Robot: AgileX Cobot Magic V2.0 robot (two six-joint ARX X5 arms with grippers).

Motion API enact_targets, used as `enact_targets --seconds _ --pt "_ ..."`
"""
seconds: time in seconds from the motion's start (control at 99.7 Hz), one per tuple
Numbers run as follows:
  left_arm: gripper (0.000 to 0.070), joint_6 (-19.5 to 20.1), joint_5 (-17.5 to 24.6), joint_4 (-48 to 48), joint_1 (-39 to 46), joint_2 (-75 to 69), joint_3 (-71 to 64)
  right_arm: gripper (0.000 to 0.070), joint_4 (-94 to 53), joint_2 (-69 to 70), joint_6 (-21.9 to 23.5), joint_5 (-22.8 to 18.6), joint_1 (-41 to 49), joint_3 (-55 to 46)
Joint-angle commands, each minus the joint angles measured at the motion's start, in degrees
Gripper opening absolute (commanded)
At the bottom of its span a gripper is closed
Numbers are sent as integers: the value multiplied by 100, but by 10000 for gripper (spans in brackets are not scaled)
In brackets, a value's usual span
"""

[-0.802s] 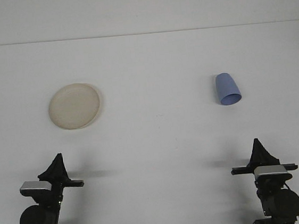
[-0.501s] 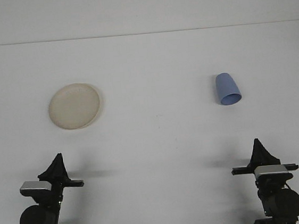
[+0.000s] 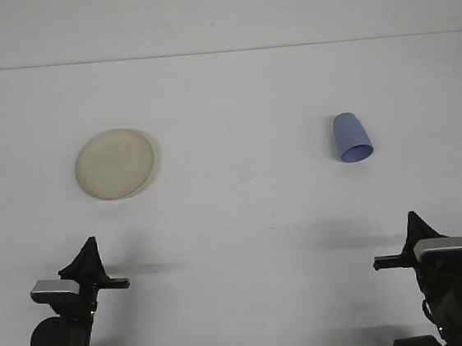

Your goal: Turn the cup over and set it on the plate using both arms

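A blue cup (image 3: 351, 137) rests on the white table (image 3: 244, 221) at the right, its narrow end pointing away and its wide end towards me. A beige round plate (image 3: 115, 164) lies flat at the left, with nothing on it. My left gripper (image 3: 89, 242) sits low at the near left edge, well short of the plate, its fingers together in a single point. My right gripper (image 3: 411, 217) sits at the near right corner, to the right of and well short of the cup, also drawn to a point. Neither holds anything.
The table's far edge meets a pale wall (image 3: 214, 9) along the top. Both arm bases stand at the near edge, one at each lower corner.
The right arm has shifted to the right in the frame. The left arm, the cup and the plate have not moved.
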Motion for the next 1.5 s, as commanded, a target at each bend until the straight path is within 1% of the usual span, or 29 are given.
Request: enact_targets --seconds 0.0,0.11,0.231,0.311,0.381,0.511,0.572,0.592,0.622,0.632,0.682,0.752,0.802,0.842,1.013,1.153,1.314,1.494 --pt "11 9 24 57 -4 -11 -111 3 -448 417 116 -28 2 442" --pt "11 9 24 57 -4 -11 -111 3 -1244 1150 114 -195 2 1137" --pt "11 9 22 57 -4 -11 -111 3 -1646 1775 118 -389 2 1615" --pt "11 9 22 57 -4 -11 -111 3 -1650 2011 133 -520 2 1720" --pt "11 11 22 57 -4 -11 -111 3 -1644 2111 243 -667 2 1722" --pt "11 9 22 57 -4 -11 -111 4 -1635 2194 256 -660 2 1722" --pt "11 9 22 57 -4 -11 -111 16 -1633 2205 254 -662 2 1722" --pt "11 9 22 57 -4 -11 -111 30 -1631 2205 254 -662 2 1722" --pt "11 9 22 57 -4 -11 -111 71 -1631 2205 254 -662 2 1722" --pt "11 11 22 57 -4 -11 -111 99 -1631 2205 256 -662 2 1722" --pt "11 9 22 57 -4 -11 -111 194 -1631 2205 254 -662 2 1722" --pt "11 9 22 57 -4 -11 -111 380 -1631 2201 254 -660 2 1722" --pt "11 9 24 57 -4 -11 -111 451 -1631 2201 254 -660 2 1722" --pt "11 9 22 57 -4 -11 -111 477 -1631 2201 254 -660 2 1722" --pt "11 9 24 57 -4 -11 -111 480 -1578 2210 251 -656 2 1722" --pt "11 9 24 57 -4 -11 -111 480 -1156 2463 249 -463 -4 1722" --pt "11 9 22 57 -4 -11 -111 480 -380 3263 111 -299 -4 1720" --pt "11 9 22 57 -4 -11 -111 480 863 4367 50 -297 -7 1696"
